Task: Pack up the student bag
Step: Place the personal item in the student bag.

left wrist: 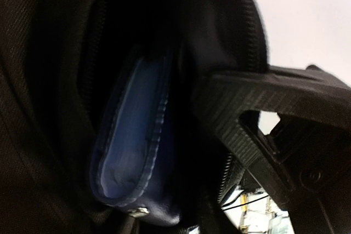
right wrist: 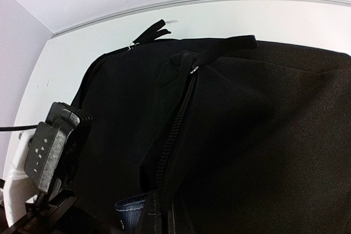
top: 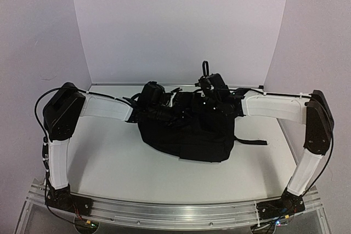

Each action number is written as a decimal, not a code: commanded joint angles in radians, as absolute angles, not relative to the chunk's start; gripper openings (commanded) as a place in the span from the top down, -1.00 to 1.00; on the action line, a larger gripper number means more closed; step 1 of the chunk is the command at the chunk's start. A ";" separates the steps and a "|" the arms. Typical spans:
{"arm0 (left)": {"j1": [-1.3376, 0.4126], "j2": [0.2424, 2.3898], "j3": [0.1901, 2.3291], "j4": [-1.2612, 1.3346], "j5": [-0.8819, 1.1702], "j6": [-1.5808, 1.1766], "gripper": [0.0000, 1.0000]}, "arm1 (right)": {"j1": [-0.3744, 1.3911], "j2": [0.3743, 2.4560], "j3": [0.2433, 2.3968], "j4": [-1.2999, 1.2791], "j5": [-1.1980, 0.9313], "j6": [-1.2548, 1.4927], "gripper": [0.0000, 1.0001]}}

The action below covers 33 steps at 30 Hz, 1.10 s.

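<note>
Finger state: in the top external view, the left gripper (top: pixel 151 96) and the right gripper (top: pixel 211 85) both sit against the upper edge of the student bag (top: pixel 186 135). Black parts merge with black fabric, so it cannot be told whether either pair of fingers is parted or closed. The bag lies mid-table (top: pixel 109 163) between the two arms, with a loose strap (top: pixel 252 142) trailing toward the right arm.

Left wrist view: one ribbed finger (left wrist: pixel 236 102) of the left gripper rests at the bag's zipper edge (left wrist: pixel 253 36). Its partner is out of sight, so the grip cannot be confirmed. A blue pouch (left wrist: pixel 134 135) stands on edge inside the dark opening, touching the lining.

Right wrist view: the bag fills the frame and a zipper track (right wrist: pixel 175 130) runs down its centre. A corner of the blue pouch shows at the lower end of the track. A black gripper part (right wrist: pixel 52 146) stands at the bag's left flank; which arm it belongs to cannot be determined. The right fingers are not distinguishable here.

Hazards, as judged:
- The pouch appears to sit near the mouth. Letting the opening slacken too soon could tip it back out.
- Closing the zipper with the pouch corner in the track could snag its fabric on the teeth.
- The grippers work close together, so a careless lateral move could bring them into contact.
- The trailing strap could catch on the right arm and drag the bag.
</note>
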<state>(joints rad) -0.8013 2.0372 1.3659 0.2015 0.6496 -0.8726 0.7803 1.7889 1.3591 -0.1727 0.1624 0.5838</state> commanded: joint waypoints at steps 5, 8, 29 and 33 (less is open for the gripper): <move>-0.792 1.933 1.369 0.072 0.640 -0.740 0.10 | 0.771 1.705 1.398 -0.019 0.109 0.565 1.00; -0.760 1.908 1.349 0.076 0.628 -0.743 0.11 | 0.770 1.688 1.372 -0.020 0.087 0.565 1.00; -0.746 2.077 1.495 0.219 0.730 -0.826 0.97 | 0.772 1.695 1.322 -0.009 0.043 0.579 1.00; -0.763 2.127 1.545 0.224 0.739 -0.842 0.98 | 0.776 1.720 1.326 -0.009 0.023 0.585 1.00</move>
